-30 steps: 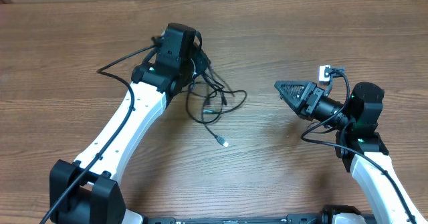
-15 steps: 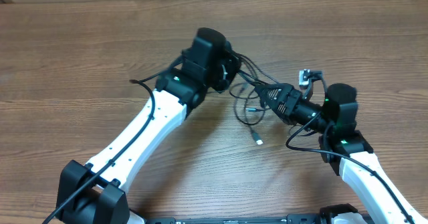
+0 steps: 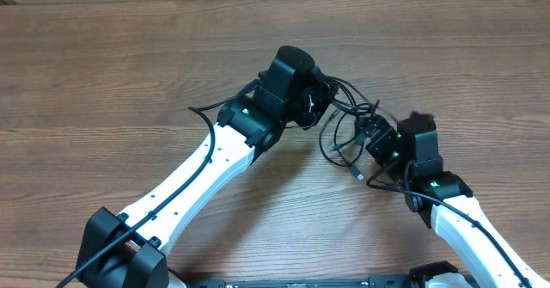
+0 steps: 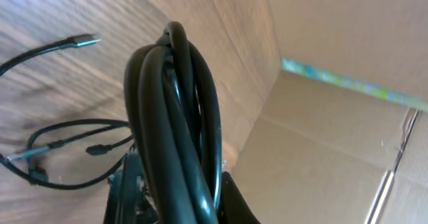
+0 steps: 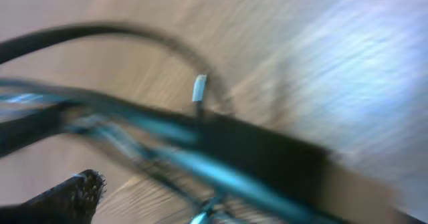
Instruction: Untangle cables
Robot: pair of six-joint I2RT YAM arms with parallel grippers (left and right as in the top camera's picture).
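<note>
The cables (image 3: 344,126) are a bunch of thin black cords near the table's middle. One silvery plug (image 3: 358,177) trails toward the front. My left gripper (image 3: 314,99) is shut on the bunch. In the left wrist view the thick black loops (image 4: 175,110) rise out of the jaws, and a loose plug end (image 4: 83,41) hangs above the wood. My right gripper (image 3: 368,135) stands open, pushed into the right side of the bunch. The right wrist view is blurred, with dark strands (image 5: 221,150) crossing it, one finger (image 5: 67,197) at lower left and a small plug (image 5: 199,88).
The wooden table (image 3: 103,64) runs wide to the left and the far side. A cardboard wall (image 4: 334,150) stands behind the table. Each arm carries its own thicker black wire (image 3: 391,178).
My left gripper has carried the bunch of cables to the right. My right gripper has moved down, is now in the bunch and has opened a little wider.
</note>
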